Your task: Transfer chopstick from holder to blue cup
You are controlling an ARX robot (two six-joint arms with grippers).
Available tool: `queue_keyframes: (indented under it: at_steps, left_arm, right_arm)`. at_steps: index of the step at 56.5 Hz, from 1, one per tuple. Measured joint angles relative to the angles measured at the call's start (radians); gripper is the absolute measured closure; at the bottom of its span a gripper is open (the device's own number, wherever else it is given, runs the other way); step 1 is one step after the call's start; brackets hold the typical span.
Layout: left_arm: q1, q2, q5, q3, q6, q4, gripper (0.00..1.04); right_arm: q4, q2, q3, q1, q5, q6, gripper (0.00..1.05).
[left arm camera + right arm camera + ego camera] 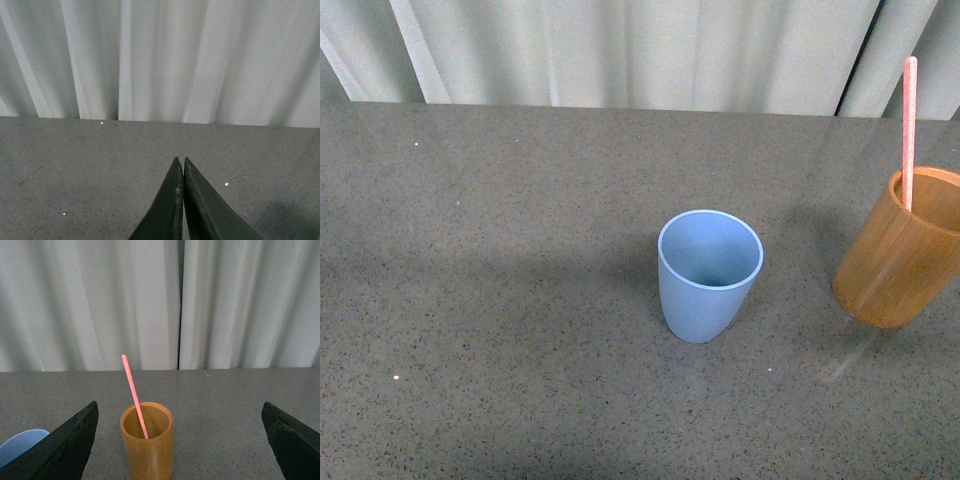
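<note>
The pink chopstick (909, 130) stands in the orange-brown wooden holder (898, 262) at the right edge of the front view. The empty light blue cup (707, 275) stands left of it, mid-table. Neither arm shows in the front view. In the right wrist view the holder (147, 447) with the chopstick (133, 394) leaning in it sits ahead, between the wide-open fingers of my right gripper (181, 437); the blue cup's rim (20, 444) shows beside one finger. My left gripper (180, 162) is shut and empty over bare table.
The grey speckled table (500, 260) reaches back to a white pleated curtain (640, 50). The same curtain (225, 305) hangs behind the holder in the right wrist view.
</note>
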Motion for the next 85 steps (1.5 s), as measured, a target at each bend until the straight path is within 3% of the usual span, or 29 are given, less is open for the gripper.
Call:
queue_keyframes:
  at_steps: [4, 10, 70, 77, 85]
  left_arm:
    - [0.051, -0.041, 0.072, -0.018, 0.001, -0.029, 1.01]
    - [0.095, -0.121, 0.087, -0.043, 0.001, -0.080, 1.01]
    - [0.095, -0.578, 0.093, -0.086, 0.002, -0.466, 1.01]
    - [0.095, -0.714, 0.093, -0.086, 0.002, -0.633, 1.01]
    - [0.095, -0.749, 0.093, -0.086, 0.002, -0.642, 1.01]
  right_arm:
    - [0.000, 0.000, 0.000, 0.000, 0.000, 0.000, 0.10]
    - [0.000, 0.000, 0.000, 0.000, 0.000, 0.000, 0.10]
    - [0.000, 0.000, 0.000, 0.000, 0.000, 0.000, 0.10]
    - [0.000, 0.000, 0.000, 0.000, 0.000, 0.000, 0.10]
    - [0.000, 0.000, 0.000, 0.000, 0.000, 0.000, 0.10]
